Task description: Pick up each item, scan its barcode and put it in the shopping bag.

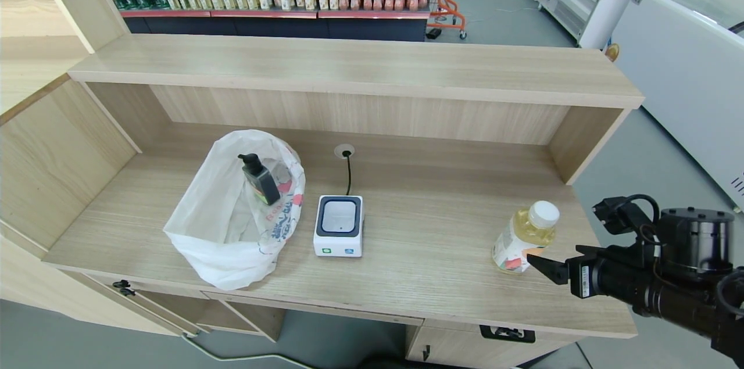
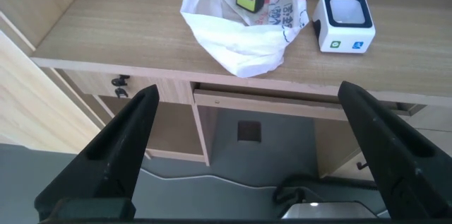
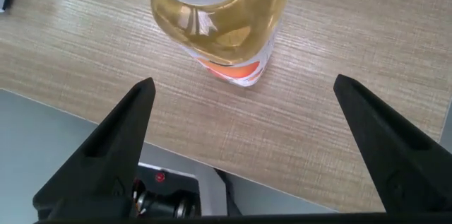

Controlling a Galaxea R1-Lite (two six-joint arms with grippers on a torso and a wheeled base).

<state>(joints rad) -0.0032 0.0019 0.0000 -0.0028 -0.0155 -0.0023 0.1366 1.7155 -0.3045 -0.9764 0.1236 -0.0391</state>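
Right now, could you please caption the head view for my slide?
Open right hand by the drink; dispenser sits in the bag, left of the scanner.

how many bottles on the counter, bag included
2: a dark pump bottle in the shopping bag, a drink bottle on the counter, right end. The bag may hide more.

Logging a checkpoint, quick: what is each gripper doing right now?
Left gripper: jaws open, holding nothing.
Right gripper: jaws open, holding nothing; the bottle stands just ahead, not gripped.
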